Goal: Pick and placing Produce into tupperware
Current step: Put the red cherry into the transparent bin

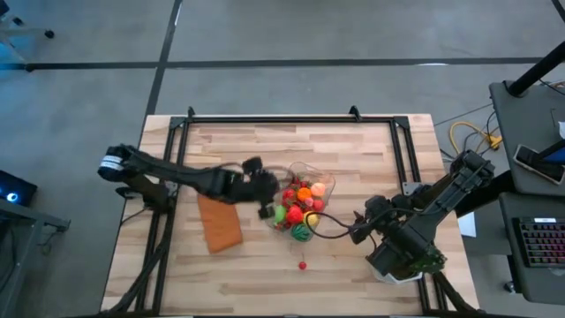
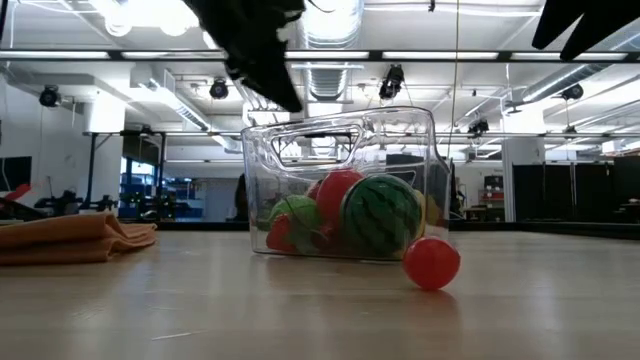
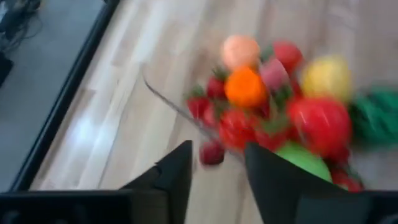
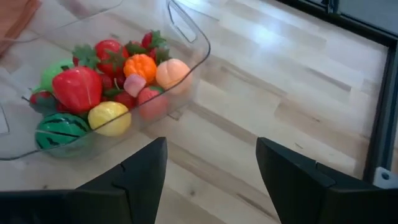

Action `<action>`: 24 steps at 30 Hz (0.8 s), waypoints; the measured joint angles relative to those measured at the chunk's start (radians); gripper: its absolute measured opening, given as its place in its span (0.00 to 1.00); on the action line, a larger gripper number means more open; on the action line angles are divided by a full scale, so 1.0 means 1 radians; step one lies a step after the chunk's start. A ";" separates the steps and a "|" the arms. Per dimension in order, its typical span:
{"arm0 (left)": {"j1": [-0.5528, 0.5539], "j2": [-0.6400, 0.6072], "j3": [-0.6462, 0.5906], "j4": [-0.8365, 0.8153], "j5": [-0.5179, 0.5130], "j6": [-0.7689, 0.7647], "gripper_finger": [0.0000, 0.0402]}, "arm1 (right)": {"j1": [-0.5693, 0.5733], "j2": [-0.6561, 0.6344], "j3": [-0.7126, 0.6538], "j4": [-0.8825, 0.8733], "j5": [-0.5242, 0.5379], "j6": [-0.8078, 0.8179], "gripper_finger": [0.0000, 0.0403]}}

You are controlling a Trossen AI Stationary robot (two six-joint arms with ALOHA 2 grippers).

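Left hand (image 1: 265,196) (open) beside tupperware (image 1: 325,187).

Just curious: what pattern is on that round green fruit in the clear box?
Dark green stripes, like a watermelon; clearest in the low view.

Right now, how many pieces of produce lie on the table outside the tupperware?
1: a small red ball-shaped fruit on the wooden table, just beside the tupperware. Others may be hidden.

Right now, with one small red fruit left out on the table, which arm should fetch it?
Probably the right. The right gripper waits open beside the tupperware, with clear wood to the red fruit. The left gripper hangs open at the container's far side.
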 joint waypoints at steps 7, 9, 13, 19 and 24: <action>0.076 0.027 0.003 0.160 0.064 -0.003 0.60 | 0.000 -0.013 -0.013 0.000 -0.010 -0.004 0.60; 0.064 0.019 0.014 0.169 0.110 -0.003 0.66 | 0.000 -0.014 -0.020 0.000 -0.023 -0.003 0.60; 0.017 -0.044 0.023 0.095 0.079 -0.003 0.71 | 0.000 -0.014 -0.034 0.000 -0.040 0.018 0.60; 0.032 -0.135 0.010 -0.216 -0.123 -0.177 0.72 | -0.001 -0.021 -0.041 0.000 -0.043 0.054 0.60; 0.250 -0.121 -0.040 -0.184 0.131 -0.151 0.72 | -0.010 -0.063 -0.043 0.000 -0.041 0.080 0.60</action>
